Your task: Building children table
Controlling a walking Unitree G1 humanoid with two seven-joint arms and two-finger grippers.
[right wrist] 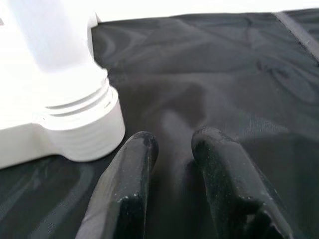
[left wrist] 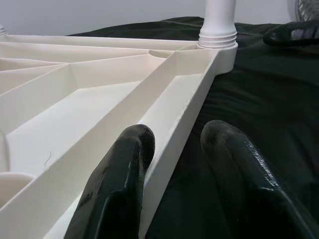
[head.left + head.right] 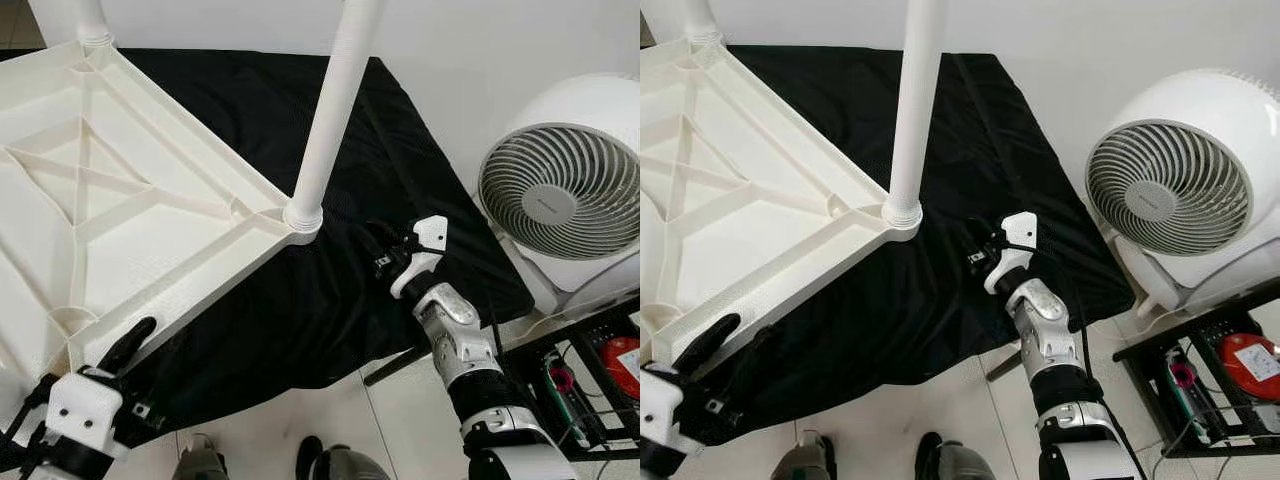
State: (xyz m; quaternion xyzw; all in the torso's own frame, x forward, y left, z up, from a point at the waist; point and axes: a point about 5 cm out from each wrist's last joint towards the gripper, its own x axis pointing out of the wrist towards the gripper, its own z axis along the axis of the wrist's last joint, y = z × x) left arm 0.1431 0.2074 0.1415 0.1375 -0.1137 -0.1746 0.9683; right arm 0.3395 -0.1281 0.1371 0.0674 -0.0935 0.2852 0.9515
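The white plastic children's table top (image 3: 110,200) is lying upside down on a black cloth (image 3: 400,170), so you're looking at the ribbed underside with its X-shaped bracing. One white table leg (image 3: 330,110) stands upright in the socket at the corner nearest the right arm, and the threaded collar at its base sits on the corner block. A second leg (image 3: 88,18) is stuck in the far corner (you only get the bottom bit of it at the top edge of the head view).

The left gripper (image 2: 174,164) is down at the near edge of the table top. Its fingers are parted by a small gap and straddle the rim: one black finger (image 2: 119,184) lies inside the tray-like underside against the wall, the other sits outside over the cloth. Can't say for sure it's actually squeezing the rim, it just has it between the fingers.

The right gripper (image 1: 172,164) sits low over the black cloth just beside the leg's collar, not touching it. Its fingers are a little apart with nothing but cloth between them, so it's holding nothing.

Off to the robot's right there's a round white fan (image 3: 565,185) on the floor, and beside it a black wire rack (image 3: 590,380) with some red and pink stuff on it. The robot's feet (image 3: 340,462) show at the bottom on the pale floor.
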